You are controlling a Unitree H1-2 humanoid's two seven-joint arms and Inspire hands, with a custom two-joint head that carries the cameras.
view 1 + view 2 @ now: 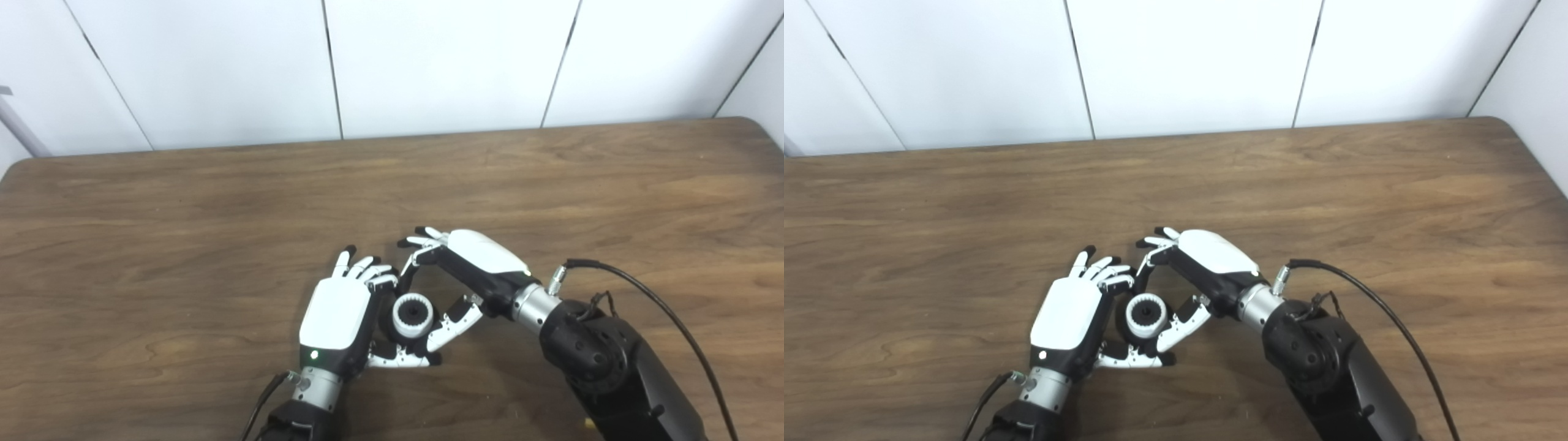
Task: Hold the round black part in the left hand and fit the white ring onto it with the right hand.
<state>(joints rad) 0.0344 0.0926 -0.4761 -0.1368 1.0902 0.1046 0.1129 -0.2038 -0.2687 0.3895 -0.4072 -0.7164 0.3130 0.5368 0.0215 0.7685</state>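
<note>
My left hand (337,318) is low in the middle of the table, its back up and its fingers pointing forward and its thumb reaching across the near side of the round black part (388,321). The white ring (411,314), toothed inside, sits on the top of that part, facing up. Only a dark rim of the part shows around the ring. My right hand (484,260) reaches in from the right, just beyond the ring. Its fingers (422,242) are spread above the ring, clear of it. Its thumb (456,320) lies beside the ring's lower right edge. Whether the thumb touches the ring cannot be made out.
The brown wooden table (184,245) runs wide on both sides, with its far edge against a white panelled wall (429,61). A black cable (667,318) loops out from my right wrist over the table's right part.
</note>
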